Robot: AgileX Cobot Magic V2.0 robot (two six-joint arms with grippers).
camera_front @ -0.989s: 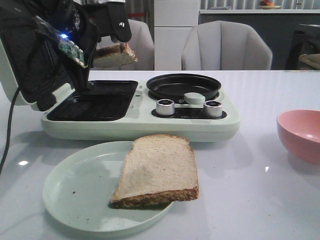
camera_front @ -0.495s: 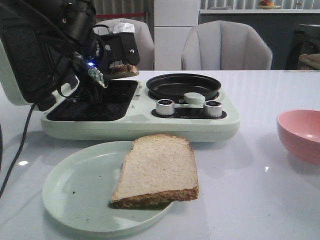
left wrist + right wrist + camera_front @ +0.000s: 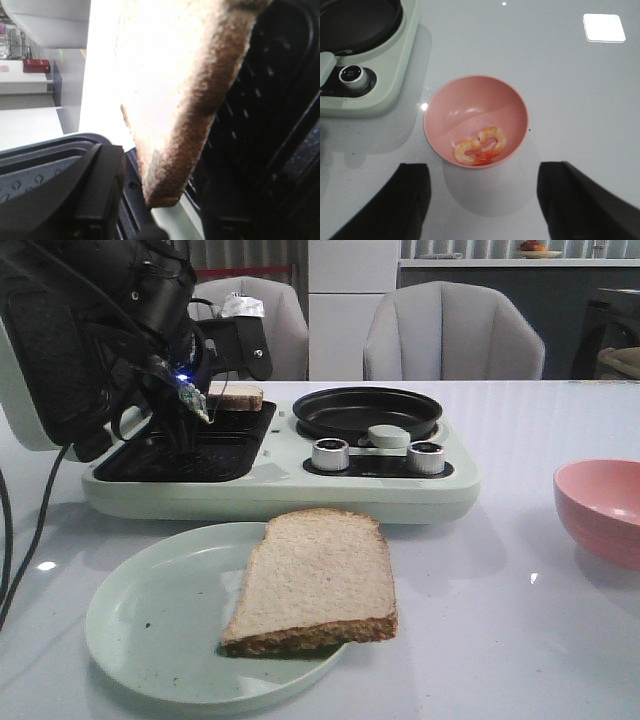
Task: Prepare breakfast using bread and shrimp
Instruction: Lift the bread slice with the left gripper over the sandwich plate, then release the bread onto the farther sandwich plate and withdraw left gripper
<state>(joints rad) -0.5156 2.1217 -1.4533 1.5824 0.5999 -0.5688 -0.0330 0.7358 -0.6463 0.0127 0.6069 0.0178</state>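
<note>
One bread slice [image 3: 315, 580] lies on the pale green plate [image 3: 150, 630] at the front. My left gripper [image 3: 228, 388] is opening to let go of the second bread slice [image 3: 238, 395] at the far edge of the open sandwich maker's black grill plate [image 3: 190, 445]. In the left wrist view this slice [image 3: 170, 100] fills the middle, with the grill [image 3: 260, 125] behind it. The shrimp [image 3: 480, 146] lie in the pink bowl [image 3: 475, 107] under my right gripper [image 3: 482, 200], which is open, empty and well above the table. The right gripper is out of the front view.
The pale green breakfast maker [image 3: 280, 490] has its lid [image 3: 50, 350] raised at the left, a round black pan [image 3: 366, 412] and two silver knobs [image 3: 330, 454]. The pink bowl [image 3: 603, 508] stands at the right edge. Chairs stand behind the table.
My left gripper has come down with the bread slice from above the grill to just over its far edge. The plate, the other slice and the bowl have not moved.
</note>
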